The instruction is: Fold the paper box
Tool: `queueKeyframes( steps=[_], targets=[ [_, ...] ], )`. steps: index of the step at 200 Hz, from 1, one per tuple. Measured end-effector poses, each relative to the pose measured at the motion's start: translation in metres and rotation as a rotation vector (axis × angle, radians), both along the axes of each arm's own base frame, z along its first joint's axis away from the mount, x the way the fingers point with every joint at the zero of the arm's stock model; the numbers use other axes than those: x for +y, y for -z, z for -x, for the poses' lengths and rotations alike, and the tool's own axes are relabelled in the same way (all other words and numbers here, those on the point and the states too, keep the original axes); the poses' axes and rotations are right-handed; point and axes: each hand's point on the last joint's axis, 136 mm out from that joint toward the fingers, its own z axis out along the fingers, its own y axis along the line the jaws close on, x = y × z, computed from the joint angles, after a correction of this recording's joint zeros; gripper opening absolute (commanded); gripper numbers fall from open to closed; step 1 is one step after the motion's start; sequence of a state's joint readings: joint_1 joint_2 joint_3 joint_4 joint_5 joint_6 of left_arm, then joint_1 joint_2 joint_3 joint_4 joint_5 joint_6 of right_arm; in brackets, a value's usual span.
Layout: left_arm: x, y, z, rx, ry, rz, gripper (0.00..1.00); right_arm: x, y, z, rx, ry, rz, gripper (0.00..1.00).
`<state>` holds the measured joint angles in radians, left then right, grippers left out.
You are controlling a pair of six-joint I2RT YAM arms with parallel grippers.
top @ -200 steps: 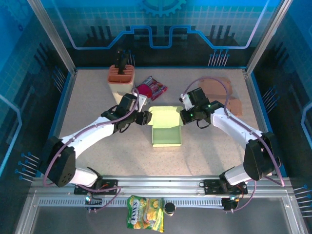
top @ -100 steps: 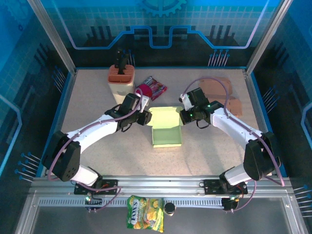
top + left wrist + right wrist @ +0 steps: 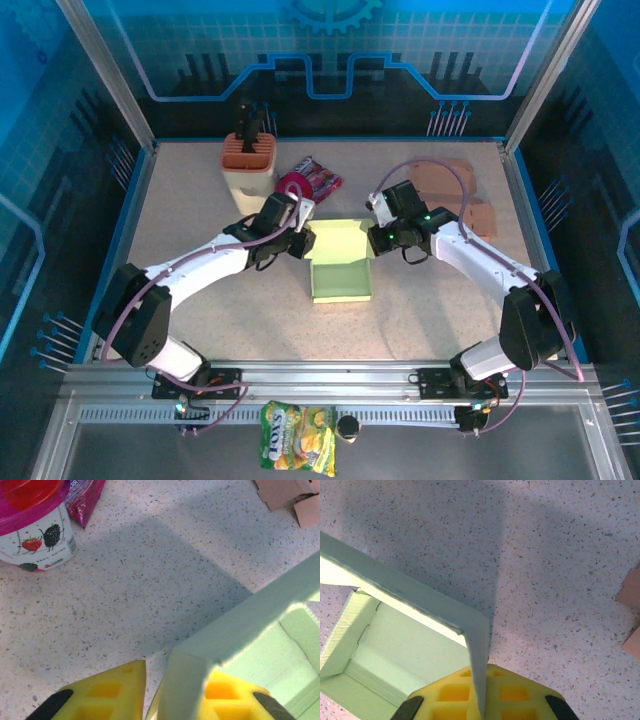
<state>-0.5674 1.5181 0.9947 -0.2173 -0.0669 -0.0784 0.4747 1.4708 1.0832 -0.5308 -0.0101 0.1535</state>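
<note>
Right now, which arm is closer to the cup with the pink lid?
Left. The left end effector straddles the green box's far left corner, close to the cup; the right end effector pinches the box's far right corner, farther away.

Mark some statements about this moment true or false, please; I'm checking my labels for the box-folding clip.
1. The right hand is shut on a wall of the green box. True.
2. The box lies flat as an unfolded sheet. False: its walls stand up around an open top.
3. The left hand has a finger on each side of a box wall. True.
4. The brown cardboard pieces lie left of the box. False: they lie on its right, farther back.
5. The tub with berries printed on it has a green lid. False: the lid is pink.
</note>
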Motion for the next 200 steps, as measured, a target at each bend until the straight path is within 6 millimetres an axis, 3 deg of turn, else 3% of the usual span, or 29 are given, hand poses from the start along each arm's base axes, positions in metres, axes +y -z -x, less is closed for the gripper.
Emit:
queueKeyframes(
  steps=[35,58,104,162,200],
  targets=[
    [-0.001,-0.005,-0.001,-0.018,-0.024,-0.037,0.1,0.004,0.0,0.002,-0.001,0.01,0.006,0.0],
    [0.0,-0.007,-0.002,-0.024,-0.064,-0.05,0.0,0.005,0.0,0.002,-0.007,0.031,0.016,0.0],
    [0.002,-0.011,-0.005,-0.038,-0.147,-0.042,0.0,0.008,-0.003,0.0,-0.043,0.093,-0.008,0.0],
    [-0.005,-0.02,-0.017,-0.15,-0.211,0.086,0.0,0.007,-0.022,-0.006,-0.209,0.23,-0.132,0.0],
    [-0.012,-0.025,-0.025,-0.252,-0.199,0.159,0.0,0.003,-0.016,-0.02,-0.329,0.309,-0.215,0.0]
  ],
)
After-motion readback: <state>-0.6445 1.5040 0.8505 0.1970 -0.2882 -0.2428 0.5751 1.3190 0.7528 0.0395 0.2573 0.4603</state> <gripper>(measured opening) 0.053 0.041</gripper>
